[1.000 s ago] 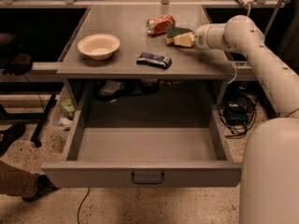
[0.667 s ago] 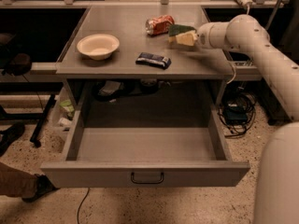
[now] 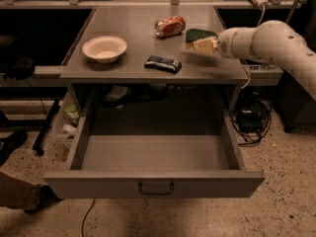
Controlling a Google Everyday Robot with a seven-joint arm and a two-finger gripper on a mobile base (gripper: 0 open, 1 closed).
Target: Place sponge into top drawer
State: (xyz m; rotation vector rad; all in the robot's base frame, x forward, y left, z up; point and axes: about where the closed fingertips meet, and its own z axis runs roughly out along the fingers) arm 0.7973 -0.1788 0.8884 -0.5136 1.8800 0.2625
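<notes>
The sponge (image 3: 199, 34), dark green face on yellow foam, is held in my gripper above the tabletop at the right, just right of the red can. My gripper (image 3: 205, 45) reaches in from the right on the white arm (image 3: 261, 41) and sits at the sponge's front edge, low over the table. The contact between them is hidden. The top drawer (image 3: 153, 183) is pulled wide open below the tabletop. Its inside shows no objects, and its dark handle (image 3: 156, 188) is at the middle of the front panel.
On the tabletop (image 3: 133, 23) are a crushed red can (image 3: 170, 26), a dark blue wrapped bar (image 3: 163, 63) and a cream bowl (image 3: 104, 49). Cables (image 3: 252, 120) lie on the floor at the right. A person's shoe (image 3: 12, 141) is at the left.
The gripper has shifted to the right with the sponge. The white body that filled the lower right has moved out of view. The drawer and other objects are unchanged.
</notes>
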